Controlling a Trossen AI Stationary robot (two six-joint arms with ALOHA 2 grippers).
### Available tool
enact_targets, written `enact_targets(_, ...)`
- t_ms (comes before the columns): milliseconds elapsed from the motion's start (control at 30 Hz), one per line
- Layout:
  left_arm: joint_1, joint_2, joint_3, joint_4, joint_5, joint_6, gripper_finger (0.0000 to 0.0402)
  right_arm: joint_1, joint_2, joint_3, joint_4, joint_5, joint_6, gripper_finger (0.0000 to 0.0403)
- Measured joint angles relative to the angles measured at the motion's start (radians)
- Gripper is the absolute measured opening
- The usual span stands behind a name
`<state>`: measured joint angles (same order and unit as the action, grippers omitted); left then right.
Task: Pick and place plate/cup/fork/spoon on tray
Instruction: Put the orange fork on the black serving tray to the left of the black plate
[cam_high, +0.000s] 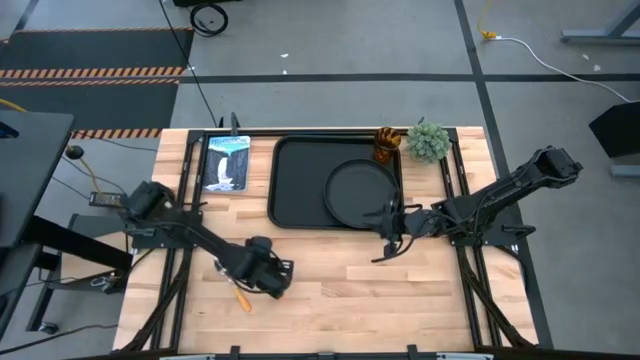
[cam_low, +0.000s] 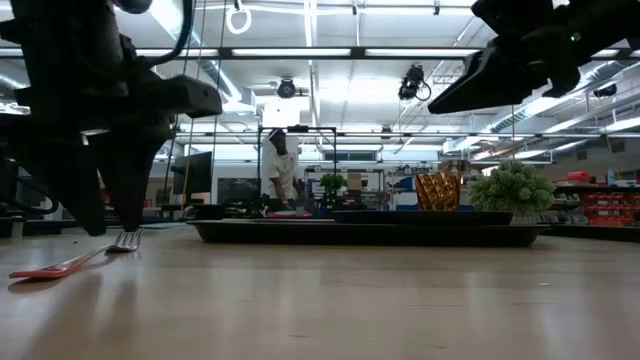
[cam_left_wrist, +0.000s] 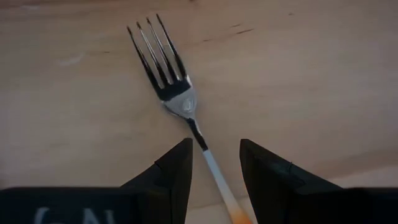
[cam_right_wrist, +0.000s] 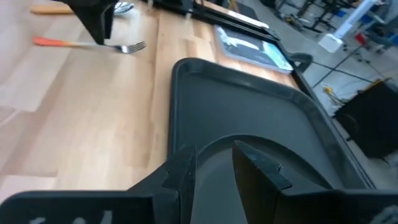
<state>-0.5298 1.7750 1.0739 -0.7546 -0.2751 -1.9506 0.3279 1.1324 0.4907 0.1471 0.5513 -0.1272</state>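
The fork (cam_left_wrist: 180, 93) lies flat on the wooden table near its front left, and it also shows in the low view (cam_low: 70, 264). My left gripper (cam_left_wrist: 216, 144) is open just above it, one finger on each side of the orange handle, touching nothing. The round black plate (cam_high: 358, 190) lies in the right half of the black tray (cam_high: 300, 175). My right gripper (cam_right_wrist: 214, 149) is open over the plate's near rim. The amber cup (cam_high: 387, 143) stands in the tray's far right corner. The spoon (cam_right_wrist: 118, 7) lies left of the fork, partly behind my left arm.
A small green plant (cam_high: 428, 140) stands right of the cup. A flat picture card (cam_high: 227, 163) lies left of the tray. The tray's left half is bare. A person stands in the room far behind the table (cam_low: 283, 165).
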Motion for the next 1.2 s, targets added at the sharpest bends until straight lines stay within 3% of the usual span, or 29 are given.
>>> enact_targets(200,0.011,0.103,0.135,-0.189,0.041,-0.020,0.0142,-0.002,0.000,-0.032,0.067,-0.040,-0.004,0.0112)
enact_targets(333,0.024,0.141,0.137,-0.181,0.092,-0.028,0.0142,-0.002,0.000,-0.040,0.108,-0.054,-0.005,0.0112)
enact_targets(633,0.034,0.149,0.128,-0.149,0.103,-0.027,0.0140,-0.002,0.000,-0.040,0.129,-0.079,-0.005,0.0112)
enact_targets(767,0.034,0.149,0.128,-0.143,0.115,0.003,0.0113,-0.002,0.000,-0.040,0.129,-0.083,-0.004,0.0112)
enact_targets(1000,0.032,0.149,0.128,-0.136,0.110,0.034,0.0019,-0.001,0.000,-0.040,0.129,-0.105,0.002,0.0112)
enact_targets(1200,0.032,0.137,0.128,-0.138,0.116,0.052,0.0023,-0.001,0.000,-0.040,0.129,-0.108,0.004,0.0112)
